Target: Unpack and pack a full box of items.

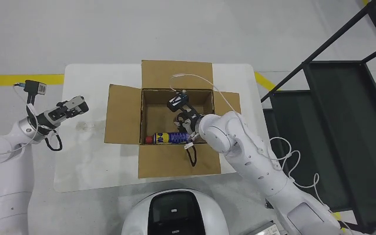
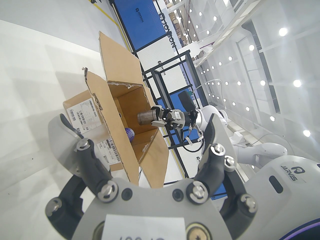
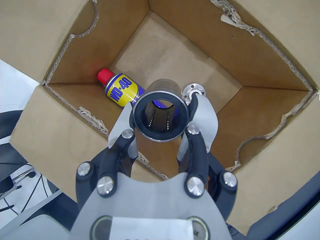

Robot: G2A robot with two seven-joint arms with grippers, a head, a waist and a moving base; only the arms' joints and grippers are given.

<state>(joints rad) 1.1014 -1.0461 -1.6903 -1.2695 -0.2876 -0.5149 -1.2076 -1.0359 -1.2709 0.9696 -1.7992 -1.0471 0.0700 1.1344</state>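
Note:
An open cardboard box sits in the middle of the white table. My right gripper is shut on a hollow metal cylinder and holds it low inside the box, just above the box floor. On the box floor lie a blue and yellow spray can with a red cap and a small metal flange. My left gripper stands open with nothing in it over the table's left side, away from the box.
The box's flaps are folded outward on all sides, with a labelled side wall facing the left arm. A dark metal stair frame stands right of the table. Bare tabletop lies left of the box.

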